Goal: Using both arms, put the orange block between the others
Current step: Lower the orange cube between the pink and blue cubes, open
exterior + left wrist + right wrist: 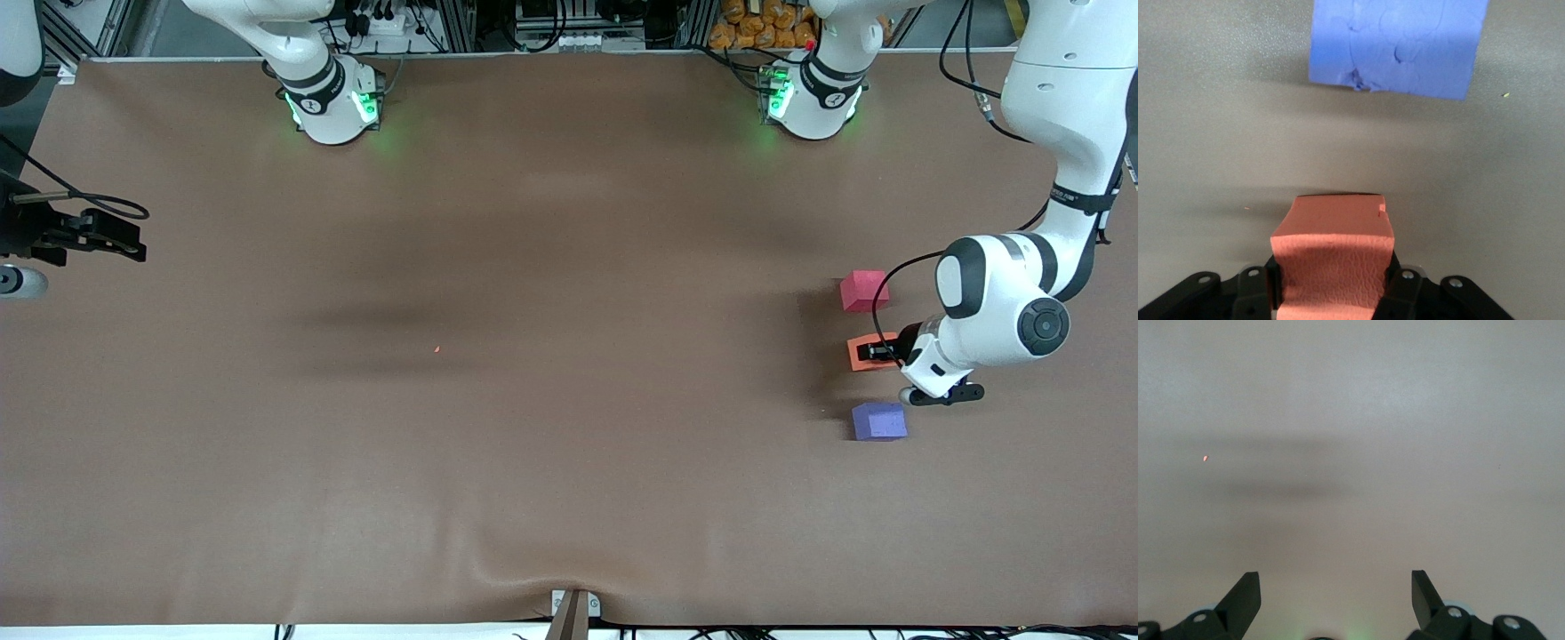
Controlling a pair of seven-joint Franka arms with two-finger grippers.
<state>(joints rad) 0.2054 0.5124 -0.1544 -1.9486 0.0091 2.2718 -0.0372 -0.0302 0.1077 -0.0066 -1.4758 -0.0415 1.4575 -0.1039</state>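
The orange block (861, 353) (1333, 260) is between the fingers of my left gripper (880, 352) (1333, 283), which is shut on it with its sides squeezed in. It sits low at the table in the gap between the others. The red-pink cube (863, 290) lies farther from the front camera than it, and the purple-blue cube (878, 420) (1398, 43) lies nearer. I cannot tell whether the block touches the table. My right gripper (133, 244) (1335, 590) waits open and holds nothing, over the right arm's end of the table.
A tiny orange crumb (437, 348) (1205, 459) lies on the brown table cover (569, 462) near the middle. The two arm bases (333, 107) (813, 102) stand along the table's edge farthest from the front camera. The cover is wrinkled at its near edge (498, 569).
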